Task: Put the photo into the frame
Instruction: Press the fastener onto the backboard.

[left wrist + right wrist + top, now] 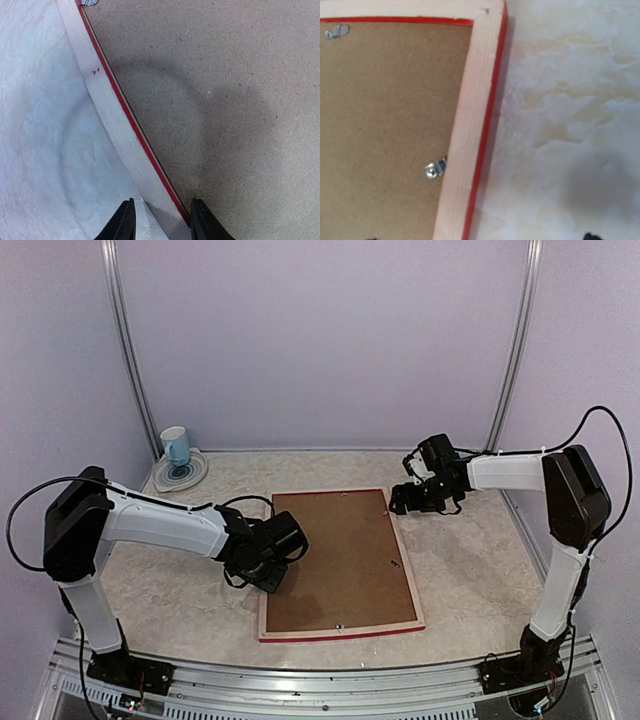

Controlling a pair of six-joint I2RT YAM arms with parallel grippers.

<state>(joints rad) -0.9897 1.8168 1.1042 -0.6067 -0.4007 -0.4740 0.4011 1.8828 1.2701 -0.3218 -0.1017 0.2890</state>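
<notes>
The frame (406, 565) lies face down on the table, pale wood back up, with a red edge showing. A brown backing board (335, 560) fills it. The photo is hidden. My left gripper (268, 578) is low at the frame's left rail; in the left wrist view the left gripper (162, 222) is open, its fingers either side of the rail (110, 115). My right gripper (405, 498) hovers over the far right corner; in the right wrist view only a fingertip (590, 235) shows, far from the frame's rail (470, 125), so it looks open and empty.
A light blue cup (175, 447) stands on a round coaster (190, 476) at the back left. Small metal turn clips (434, 170) sit on the backing board's edge. Walls close in the table at the back and sides.
</notes>
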